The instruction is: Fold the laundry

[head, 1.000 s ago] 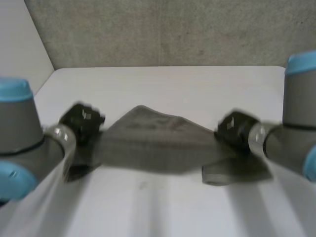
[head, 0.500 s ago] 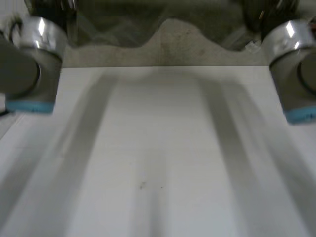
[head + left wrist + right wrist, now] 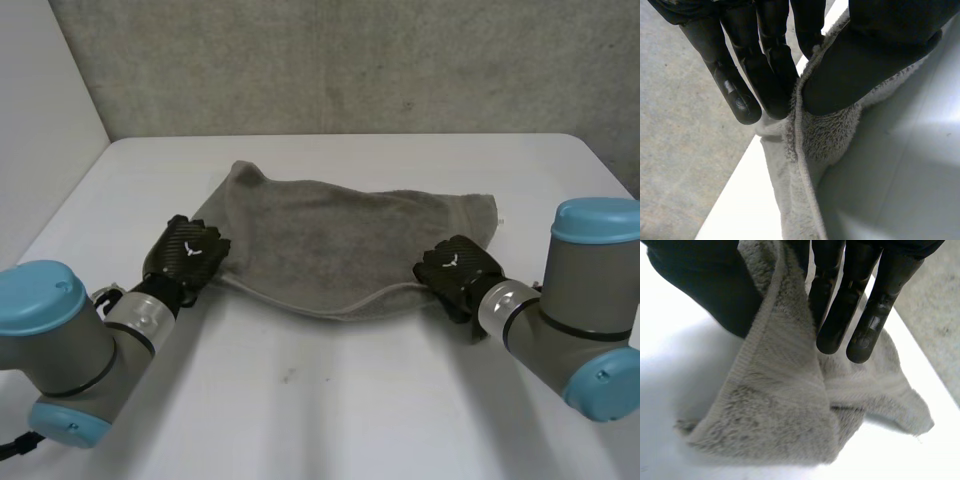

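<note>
The towel (image 3: 330, 235) lies on the table (image 3: 320, 410). The left hand (image 3: 185, 255) and right hand (image 3: 457, 272) each pinch a near corner, fingers (image 3: 767, 75) against thumb. Lift unevenly and a corner may slip, skewing your fold.

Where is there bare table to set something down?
Bare white table lies on the robot's side of the grey towel and between it and the wall. Crowded: the towel's ends, pinched by left hand and right hand.

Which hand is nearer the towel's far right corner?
Right. The right hand pinches the towel at its near edge, close to that corner; the left hand pinches the opposite end.
</note>
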You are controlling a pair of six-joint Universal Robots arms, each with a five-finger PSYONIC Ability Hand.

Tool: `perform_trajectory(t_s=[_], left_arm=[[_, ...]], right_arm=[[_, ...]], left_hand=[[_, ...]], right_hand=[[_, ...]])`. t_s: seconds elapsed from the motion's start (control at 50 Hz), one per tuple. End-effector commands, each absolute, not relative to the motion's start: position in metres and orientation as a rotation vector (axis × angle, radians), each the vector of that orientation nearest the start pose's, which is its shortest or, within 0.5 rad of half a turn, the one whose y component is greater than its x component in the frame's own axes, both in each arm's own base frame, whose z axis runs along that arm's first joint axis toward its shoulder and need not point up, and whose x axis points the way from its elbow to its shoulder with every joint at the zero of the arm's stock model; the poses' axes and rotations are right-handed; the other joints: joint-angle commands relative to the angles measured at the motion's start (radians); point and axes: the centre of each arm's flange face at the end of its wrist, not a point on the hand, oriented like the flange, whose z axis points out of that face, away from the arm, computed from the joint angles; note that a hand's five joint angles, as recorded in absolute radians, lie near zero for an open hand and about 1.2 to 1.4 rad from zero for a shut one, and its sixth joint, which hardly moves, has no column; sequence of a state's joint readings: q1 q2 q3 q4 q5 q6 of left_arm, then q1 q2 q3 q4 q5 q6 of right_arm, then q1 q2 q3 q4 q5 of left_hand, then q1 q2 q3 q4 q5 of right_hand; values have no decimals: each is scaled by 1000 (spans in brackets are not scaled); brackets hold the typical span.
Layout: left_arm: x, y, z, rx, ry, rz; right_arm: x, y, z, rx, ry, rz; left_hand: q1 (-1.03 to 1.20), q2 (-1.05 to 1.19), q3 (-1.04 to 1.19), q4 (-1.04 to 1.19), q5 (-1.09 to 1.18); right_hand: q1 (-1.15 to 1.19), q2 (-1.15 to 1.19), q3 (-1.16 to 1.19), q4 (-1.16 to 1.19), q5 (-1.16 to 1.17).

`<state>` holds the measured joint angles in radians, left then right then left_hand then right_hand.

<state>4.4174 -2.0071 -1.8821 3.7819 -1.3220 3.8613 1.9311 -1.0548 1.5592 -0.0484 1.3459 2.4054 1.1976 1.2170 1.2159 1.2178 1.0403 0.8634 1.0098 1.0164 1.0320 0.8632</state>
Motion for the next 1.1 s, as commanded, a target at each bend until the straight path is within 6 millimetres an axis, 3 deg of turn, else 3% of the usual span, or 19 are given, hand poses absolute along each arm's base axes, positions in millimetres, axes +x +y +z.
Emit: perform_trajectory(t_s=[0.02, 0.04, 0.08, 0.14, 0.38, 0.42, 0.44, 0.5, 0.52, 0.54, 0.56, 0.58, 0.6, 0.62, 0.86, 0.94, 1.1], left_arm=[[-239, -278, 145, 1284, 1829, -2039], [-239, -278, 145, 1284, 1829, -2039], [-234, -280, 146, 1267, 1836, -2028], [-232, -281, 145, 1263, 1841, -2023], [-233, -275, 140, 1279, 1867, -2007], [-233, -275, 140, 1279, 1869, -2006], [-233, -275, 139, 1280, 1871, -2004], [-233, -275, 138, 1277, 1880, -2004], [-233, -275, 136, 1280, 1883, -1999], [-233, -275, 136, 1280, 1884, -1999], [-233, -276, 137, 1276, 1881, -2000], [-233, -276, 137, 1275, 1881, -2000], [-233, -278, 137, 1269, 1881, -2003], [-233, -280, 137, 1263, 1882, -2004], [-212, -299, 132, 1152, 1952, -1974], [-207, -300, 130, 1124, 1986, -1971], [-205, -297, 126, 1111, 2050, -1955]], right_arm=[[243, -285, 159, -1151, 2322, -1644], [243, -285, 159, -1150, 2323, -1643], [228, -295, 159, -913, 2399, -1612], [215, -303, 159, -764, 2445, -1600], [204, -298, 157, -758, 2498, -1587], [204, -296, 154, -778, 2509, -1571], [201, -294, 152, -787, 2521, -1559], [190, -295, 148, -770, 2541, -1553], [186, -297, 150, -763, 2538, -1563], [186, -297, 150, -762, 2538, -1563], [184, -296, 151, -771, 2533, -1569], [184, -295, 151, -771, 2533, -1569], [185, -293, 152, -794, 2526, -1571], [184, -291, 151, -820, 2527, -1565], [187, -290, 152, -911, 2505, -1606], [187, -290, 152, -932, 2504, -1613], [187, -289, 151, -938, 2506, -1607]], left_hand=[[199, 179, 180, 178, 181], [199, 179, 180, 178, 181], [199, 179, 180, 178, 181], [199, 179, 180, 178, 181], [199, 179, 180, 178, 181], [199, 179, 180, 178, 181], [199, 179, 180, 178, 181], [199, 179, 180, 178, 181], [-86, -105, -104, -106, -103], [-89, -108, -107, -109, -106], [-510, -529, -528, -530, -527], [-514, -534, -533, -535, -532], [-785, -804, -803, -805, -802], [-845, -865, -864, -866, -863], [-664, -683, -682, -684, -681], [-450, -470, -469, -471, -468], [-476, -495, -494, -496, -493]], right_hand=[[-118, -264, -270, -286, -292], [-118, -264, -271, -286, -292], [-188, -335, -341, -357, -362], [-174, -320, -327, -342, -348], [-27, -173, -180, -195, -201], [114, -32, -39, -54, -60], [472, 325, 319, 303, 297], [533, 386, 380, 364, 359], [533, 386, 380, 364, 359], [533, 386, 380, 364, 359], [533, 386, 380, 364, 359], [533, 386, 380, 364, 359], [533, 386, 380, 364, 359], [533, 386, 380, 364, 359], [533, 386, 380, 364, 359], [533, 386, 380, 364, 359], [533, 386, 380, 364, 359]])
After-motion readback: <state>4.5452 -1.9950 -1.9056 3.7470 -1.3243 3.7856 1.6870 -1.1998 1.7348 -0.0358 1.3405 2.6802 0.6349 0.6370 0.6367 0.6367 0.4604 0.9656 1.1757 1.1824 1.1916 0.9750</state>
